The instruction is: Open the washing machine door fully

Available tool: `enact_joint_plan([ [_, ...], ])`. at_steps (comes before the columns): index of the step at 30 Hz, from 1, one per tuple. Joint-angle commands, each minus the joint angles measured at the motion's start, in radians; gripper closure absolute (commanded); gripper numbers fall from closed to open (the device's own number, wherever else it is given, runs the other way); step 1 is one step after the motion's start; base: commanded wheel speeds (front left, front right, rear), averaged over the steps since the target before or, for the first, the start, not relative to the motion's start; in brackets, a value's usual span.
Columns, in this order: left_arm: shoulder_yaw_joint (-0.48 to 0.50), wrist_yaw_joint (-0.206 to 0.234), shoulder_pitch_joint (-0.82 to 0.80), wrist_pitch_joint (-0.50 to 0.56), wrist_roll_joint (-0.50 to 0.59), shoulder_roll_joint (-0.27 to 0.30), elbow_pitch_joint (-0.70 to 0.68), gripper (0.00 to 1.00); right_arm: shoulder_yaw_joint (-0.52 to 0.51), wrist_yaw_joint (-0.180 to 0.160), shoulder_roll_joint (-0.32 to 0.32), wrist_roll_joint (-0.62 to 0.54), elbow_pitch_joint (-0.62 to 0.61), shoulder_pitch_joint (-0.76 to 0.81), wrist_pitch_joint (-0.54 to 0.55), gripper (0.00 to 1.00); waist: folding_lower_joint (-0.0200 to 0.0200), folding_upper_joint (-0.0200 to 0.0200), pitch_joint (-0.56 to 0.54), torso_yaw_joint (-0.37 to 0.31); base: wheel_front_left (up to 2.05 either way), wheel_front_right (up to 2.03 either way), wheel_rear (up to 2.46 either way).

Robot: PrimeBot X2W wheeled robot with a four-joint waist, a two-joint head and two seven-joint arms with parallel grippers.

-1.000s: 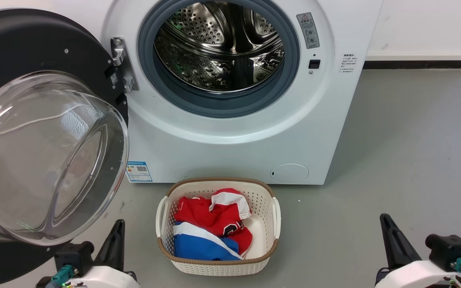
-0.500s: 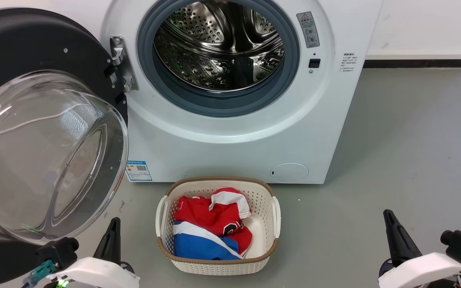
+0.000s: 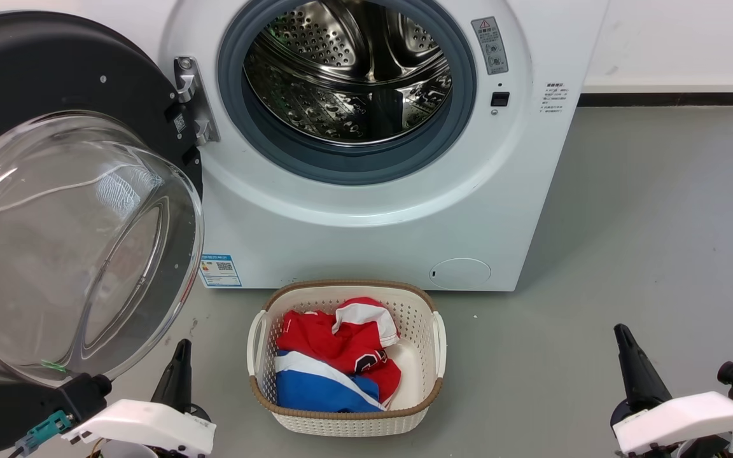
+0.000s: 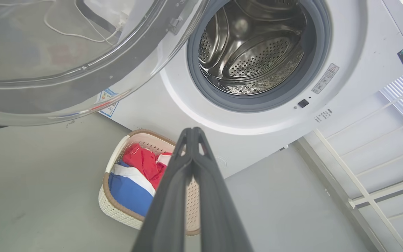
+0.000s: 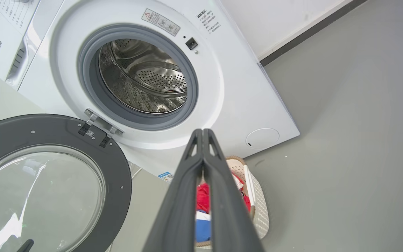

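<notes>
White and boxy, the washing machine (image 3: 373,216) stands on a grey floor (image 3: 659,242), its perforated steel drum (image 3: 347,70) exposed inside a grey rubber gasket (image 3: 354,166). The washing machine door (image 3: 67,235) hangs swung wide to the robot's left on its hinge (image 3: 191,98), black rim and bulging glass bowl facing outward, clear of the drum mouth. A cream laundry basket (image 3: 346,427) sits just before the machine's front, holding red, white and blue clothes (image 3: 335,356). The left gripper (image 3: 182,350) hovers low beside the door's lower edge, fingers pressed together on nothing. The right gripper (image 3: 622,332), well apart at the lower right, is likewise pinched closed and empty.
</notes>
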Motion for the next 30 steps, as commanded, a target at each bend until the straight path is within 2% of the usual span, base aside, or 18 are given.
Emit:
enact_joint_plan([
  [1,0.019,-0.012,-0.031,0.012,-0.047,-0.003,-0.009,1.0,-0.005,0.0,-0.004,0.057,-0.004,-0.031,0.005,1.0,-0.0001,0.0,0.001,0.0,0.0,0.0,0.0],
  [30,0.094,-0.057,-0.059,0.091,-0.332,-0.061,0.001,1.0,-0.028,0.0,-0.005,0.402,0.037,-0.075,0.048,1.0,-0.0001,0.0,0.007,-0.002,0.0,0.0,0.0],
])
